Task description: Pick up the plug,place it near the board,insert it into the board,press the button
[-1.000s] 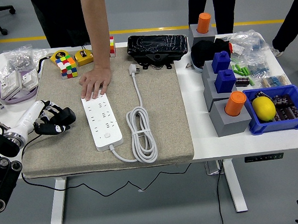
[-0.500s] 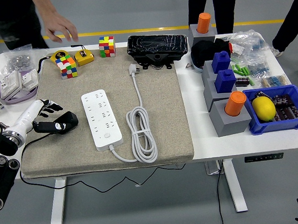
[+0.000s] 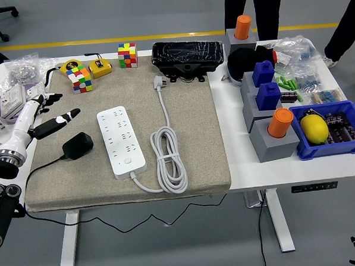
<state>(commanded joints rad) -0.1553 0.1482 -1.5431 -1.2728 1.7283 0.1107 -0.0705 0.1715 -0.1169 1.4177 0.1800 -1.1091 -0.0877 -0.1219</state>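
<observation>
white table (image 3: 268, 164) is seen covered on its left part by a grey mat (image 3: 195, 138). fingers (image 3: 68, 115) of the left hand (image 3: 42, 113) are spread and nothing is held; the hand is raised over the mat's left edge. black plug (image 3: 77, 145) is found lying on the mat just below those fingers, apart from them, its cable trailing left. white board (image 3: 121, 141) lies just right of the plug, its coiled cord (image 3: 168, 157) beside it. the right hand is just shown at the bottom right corner.

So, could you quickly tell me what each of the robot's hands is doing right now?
Left hand: open, fingers spread, holding nothing, raised above the black plug on the mat.
Right hand: just in view at the bottom right corner.
</observation>
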